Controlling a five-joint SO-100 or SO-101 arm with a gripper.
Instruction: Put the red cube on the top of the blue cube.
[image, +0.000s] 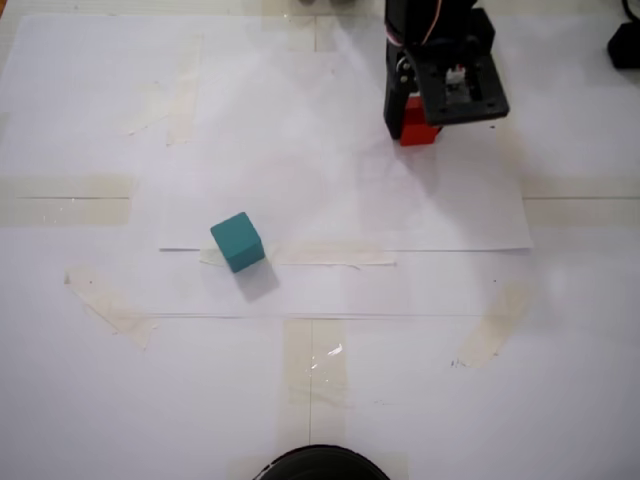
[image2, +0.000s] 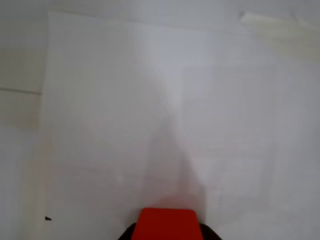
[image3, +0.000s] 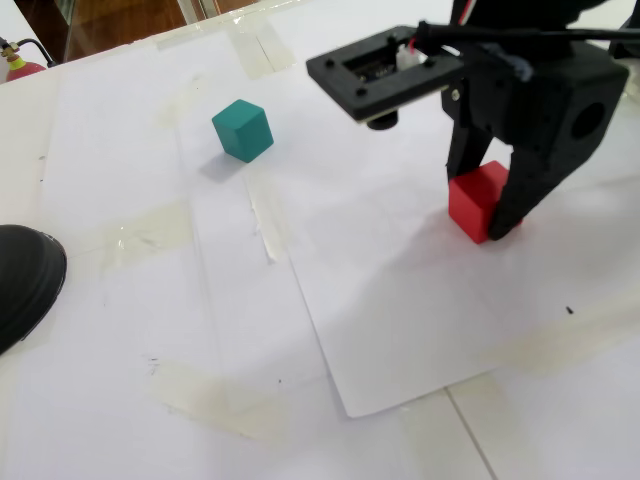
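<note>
A: Wrist view: the red cube (image2: 167, 223) is seen at the bottom edge, framed by dark jaw tips. Confirmed elsewhere?

B: Yes. In a fixed view the gripper (image3: 487, 212) straddles the red cube (image3: 478, 200); jaws are closed against its two sides, cube pinched. It appears to rest on the paper sheet (image3: 400, 300), so no lift is judged yet.

A: Target?

B: The blue cube (image: 238, 242) is left well apart, at the sheet's edge on the table (image: 100, 400), top face unobstructed. A clear carry path is expected.
</note>
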